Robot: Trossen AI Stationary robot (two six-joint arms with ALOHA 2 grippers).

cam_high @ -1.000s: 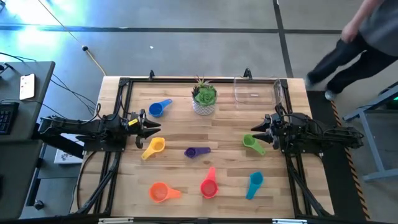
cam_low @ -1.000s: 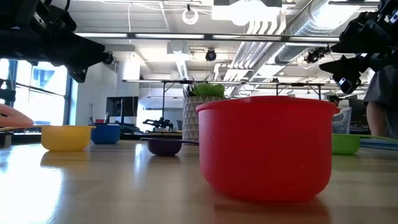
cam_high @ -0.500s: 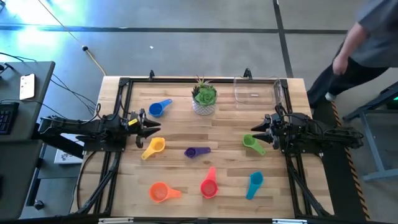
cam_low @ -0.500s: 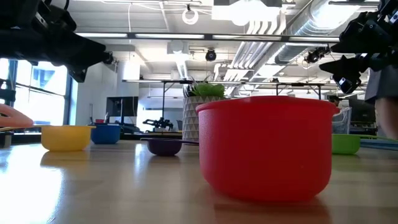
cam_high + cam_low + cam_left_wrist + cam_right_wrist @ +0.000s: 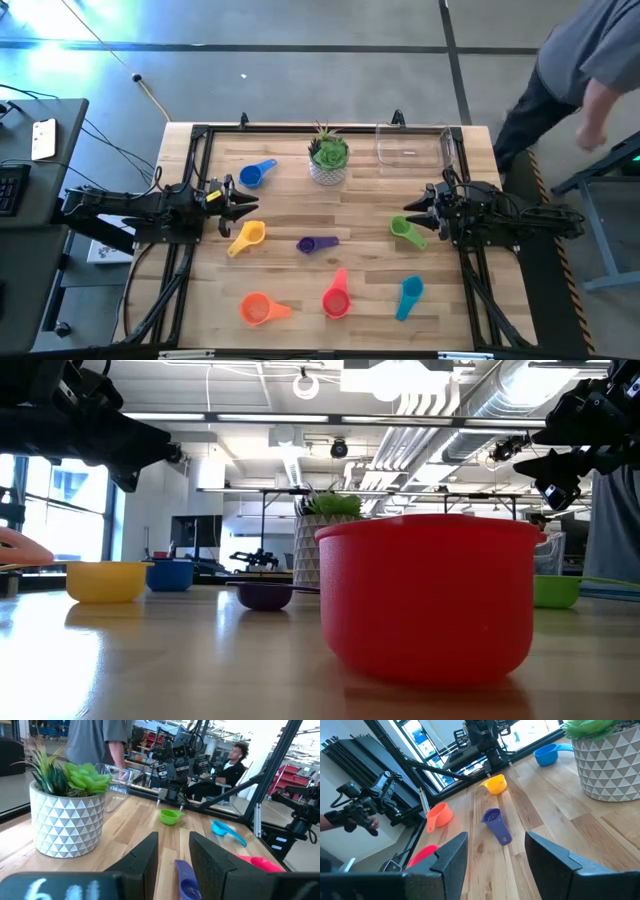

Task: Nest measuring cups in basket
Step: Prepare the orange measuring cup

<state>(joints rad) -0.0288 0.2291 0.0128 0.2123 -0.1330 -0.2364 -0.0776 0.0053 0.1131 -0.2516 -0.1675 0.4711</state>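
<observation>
Several measuring cups lie apart on the wooden table, each resting on its base: blue point(image 5: 256, 175), yellow point(image 5: 247, 236), purple point(image 5: 317, 244), green point(image 5: 406, 230), orange point(image 5: 258, 308), red-pink point(image 5: 336, 296) and teal point(image 5: 410, 296). The clear basket point(image 5: 410, 143) stands at the far right edge. My left gripper point(image 5: 255, 204) hovers part open at the table's left, between the blue and yellow cups. At the table's right my right gripper point(image 5: 407, 213) hovers part open well above the table, near the green cup. Nothing sits between the fingers of either in the wrist views.
A white patterned pot with a green plant point(image 5: 328, 158) stands at the far middle, left of the basket. A black frame point(image 5: 200, 132) rims the table. A person point(image 5: 590, 60) stands beyond the far right corner. Bare wood lies between the cups.
Both arms have kept still and no cup has moved. The person beyond the table's far right corner has shifted left, farther into view.
</observation>
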